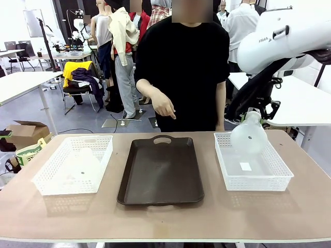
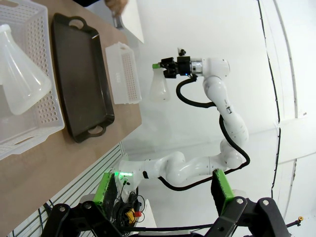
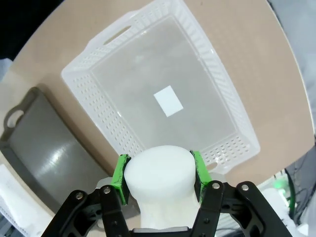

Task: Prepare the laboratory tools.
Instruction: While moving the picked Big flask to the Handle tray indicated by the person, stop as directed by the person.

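Observation:
One frosted conical flask [image 1: 249,136] is held on its side over the right white basket [image 1: 282,175], lifted clear of its floor. My right gripper [image 1: 253,110] is shut on its neck; in the right wrist view the green pads [image 3: 120,178] clamp the flask's neck [image 3: 159,173] from both sides. A second flask [image 1: 83,164] lies on its side in the left white basket [image 1: 46,182], also seen from the left wrist as the flask [image 2: 19,74]. My left gripper [image 2: 163,192] is high above the table's near edge, open and holding nothing.
A dark brown tray [image 1: 161,173] with handles lies between the two baskets. A person stands at the far edge, one hand [image 1: 164,107] pointing down towards the tray. The right basket [image 3: 163,94] holds only a white label.

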Robot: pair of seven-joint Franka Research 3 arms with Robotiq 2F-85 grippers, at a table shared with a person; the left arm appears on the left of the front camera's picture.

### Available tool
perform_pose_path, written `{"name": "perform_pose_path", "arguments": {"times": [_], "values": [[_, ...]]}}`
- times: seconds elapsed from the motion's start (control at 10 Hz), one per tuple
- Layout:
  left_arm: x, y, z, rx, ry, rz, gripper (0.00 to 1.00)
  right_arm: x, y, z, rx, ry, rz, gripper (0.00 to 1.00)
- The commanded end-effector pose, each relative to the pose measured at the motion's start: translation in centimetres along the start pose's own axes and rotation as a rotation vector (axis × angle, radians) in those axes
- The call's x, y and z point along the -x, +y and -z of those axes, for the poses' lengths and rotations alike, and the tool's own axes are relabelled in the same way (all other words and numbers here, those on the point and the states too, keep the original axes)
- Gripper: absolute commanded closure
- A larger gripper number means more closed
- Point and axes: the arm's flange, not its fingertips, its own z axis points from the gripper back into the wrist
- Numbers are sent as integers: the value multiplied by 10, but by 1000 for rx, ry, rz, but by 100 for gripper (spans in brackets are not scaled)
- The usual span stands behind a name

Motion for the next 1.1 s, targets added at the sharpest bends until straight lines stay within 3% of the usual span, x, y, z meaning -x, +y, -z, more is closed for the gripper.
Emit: {"name": "perform_pose_path", "arguments": {"times": [0.0,0.1,1.0], "values": [[2,-1,-2,1,7,5,0,5,-13,-3,-47,-32,-29,100],[2,-1,-2,1,7,5,0,0,0,0,0,0,0,100],[2,-1,-2,1,7,5,0,1,-3,2,4,-3,-11,100]]}}
